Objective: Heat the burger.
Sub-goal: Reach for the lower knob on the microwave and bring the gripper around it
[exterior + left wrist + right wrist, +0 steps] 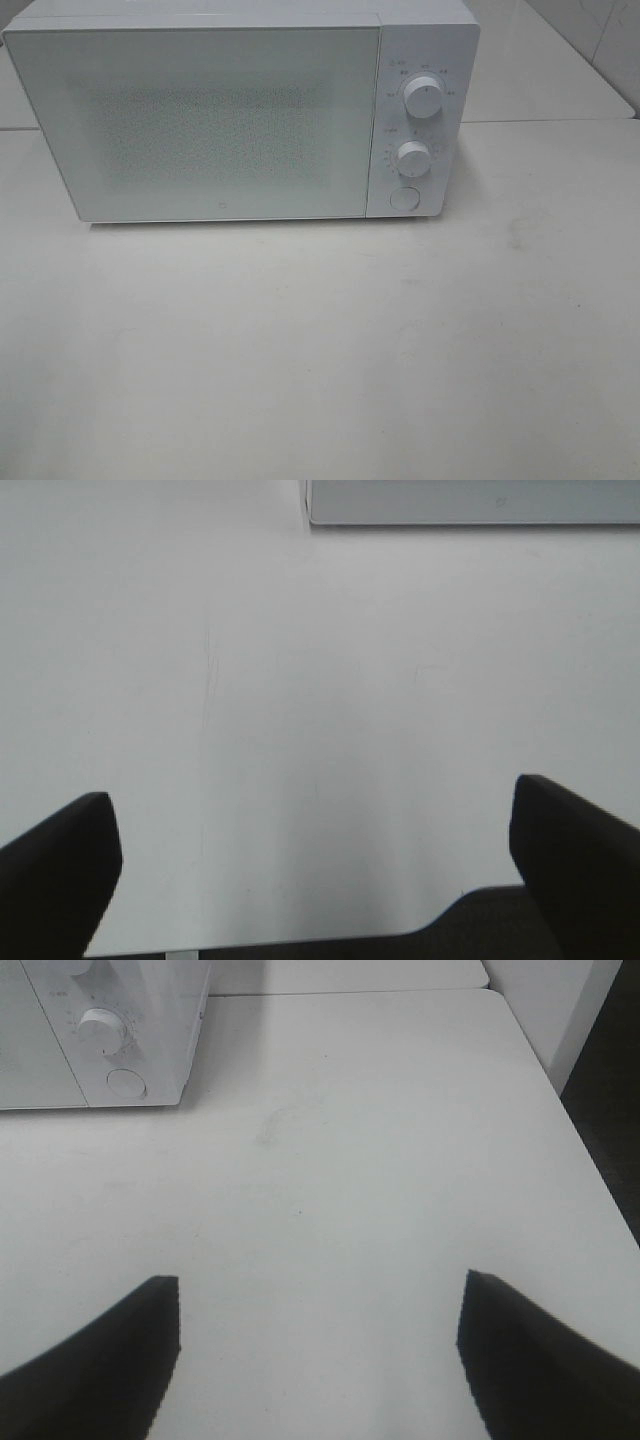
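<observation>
**Exterior high view:** A white box-shaped microwave (220, 120) stood at the far edge of the plain white table (320, 340), toward its far left corner. Its frosted speckled door (200, 115) was shut. The control panel carried a white upper knob (424, 97), a white lower knob (412, 155) and a round white button (404, 198). The knob settings were too small to read. No arm was in this view, and no burger either.

**Left wrist view:** The left gripper (310, 805) hung over bare table near the front edge, its black fingers (60, 870) spread wide with nothing between them. Only the microwave's lower front edge (470, 502) showed beyond it. No burger here.

**Right wrist view:** The right gripper (318, 1282) was also spread and empty, over bare table toward the right edge. The microwave's panel end (150, 1020) showed, with the lower knob (100, 1025) and the button (126, 1082). No burger here.

**Progress:** The burger was in none of the three views. It may have been behind the shut door, but the frosted door hid the inside, so this could not be told. If it was inside, loading and closing were done and only setting a knob was left. If not, nothing had begun: door to open, burger to fetch and load, door to shut, timer to turn.
</observation>
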Action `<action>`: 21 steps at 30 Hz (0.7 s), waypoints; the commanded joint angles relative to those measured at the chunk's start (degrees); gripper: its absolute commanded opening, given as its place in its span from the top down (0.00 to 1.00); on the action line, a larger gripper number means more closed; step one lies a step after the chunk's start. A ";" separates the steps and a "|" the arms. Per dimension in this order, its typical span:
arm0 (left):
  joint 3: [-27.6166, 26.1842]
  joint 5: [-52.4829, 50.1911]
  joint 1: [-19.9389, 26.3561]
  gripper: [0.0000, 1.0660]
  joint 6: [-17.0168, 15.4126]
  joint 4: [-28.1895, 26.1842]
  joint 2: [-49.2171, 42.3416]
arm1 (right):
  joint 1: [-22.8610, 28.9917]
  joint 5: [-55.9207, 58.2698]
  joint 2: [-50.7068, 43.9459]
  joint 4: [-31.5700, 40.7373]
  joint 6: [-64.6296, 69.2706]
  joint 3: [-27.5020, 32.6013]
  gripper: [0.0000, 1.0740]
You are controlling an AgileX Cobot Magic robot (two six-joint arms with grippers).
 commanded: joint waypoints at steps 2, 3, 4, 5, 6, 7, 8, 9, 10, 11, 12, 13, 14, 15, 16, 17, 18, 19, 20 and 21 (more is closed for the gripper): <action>0.17 0.17 0.17 0.08 -0.52 0.57 -5.61 | -0.34 -0.57 -1.72 0.00 -0.29 0.11 0.30; 0.17 0.17 0.17 0.08 -0.52 0.57 -5.61 | -0.34 -0.57 -1.72 0.00 -0.29 0.11 0.30; 0.17 0.17 0.17 0.08 -0.52 0.57 -6.70 | -0.34 -0.57 -1.72 0.00 -0.29 0.11 0.30; 0.17 0.17 0.17 0.08 -0.52 0.57 -9.22 | -0.34 -0.57 -1.72 0.00 -0.29 0.11 0.30; 0.17 0.17 0.17 0.08 -0.52 0.57 -9.22 | -0.34 -0.57 -1.72 0.00 -0.29 0.11 0.30; 0.17 0.17 0.17 0.08 -0.52 0.57 -10.71 | -0.34 -0.57 -1.72 0.00 -0.29 0.11 0.30; 0.17 0.17 0.17 0.08 -0.52 0.29 -13.81 | -0.34 -0.57 -1.72 0.00 -0.29 0.11 0.30; 0.17 0.17 0.17 0.08 -0.52 0.29 -13.81 | -0.34 -0.57 -1.72 0.00 -0.29 0.11 0.30; 0.17 0.23 0.17 0.08 -0.46 0.23 -15.01 | -0.34 -0.57 -1.72 0.00 -0.29 0.11 0.30; 0.17 0.23 0.17 0.08 -0.46 0.23 -15.01 | -0.34 -0.57 -1.72 0.00 -0.29 0.11 0.30; 0.23 0.11 0.17 0.08 -0.52 -0.06 -14.44 | -0.34 -0.57 -1.72 0.00 -0.29 0.11 0.30; 0.23 0.11 0.17 0.08 -0.52 -0.06 -14.38 | -0.34 -0.57 -1.38 0.00 -0.29 0.11 0.30; 0.23 0.11 0.17 0.08 -0.52 -0.06 -14.38 | -0.34 -0.57 -1.38 0.00 -0.29 0.11 0.30; 0.23 0.11 0.17 0.08 -0.52 0.00 -14.61 | -0.34 -0.57 -1.20 0.06 -0.29 0.11 0.30; 0.23 0.11 0.17 0.08 -0.52 -0.11 -14.78 | -0.34 -0.57 -1.09 0.06 -0.29 0.11 0.30; 0.23 0.11 0.17 0.08 -0.52 -0.11 -14.78 | -0.34 -0.57 -1.09 0.06 -0.29 0.11 0.30; 0.23 0.11 0.17 0.08 -0.52 -0.11 -14.73 | -0.34 -0.57 -1.09 0.06 -0.29 0.11 0.30; 0.23 0.11 0.17 0.08 -0.52 -0.11 -14.73 | -0.34 -0.57 -1.09 0.06 -0.29 0.11 0.30; 0.23 0.11 0.17 0.08 -0.52 -0.11 -14.73 | -0.34 -0.57 -1.09 0.06 -0.29 0.11 0.30; 0.23 0.11 0.17 0.08 -0.52 -0.11 -14.73 | -0.34 -0.57 -1.09 0.06 -0.29 0.11 0.30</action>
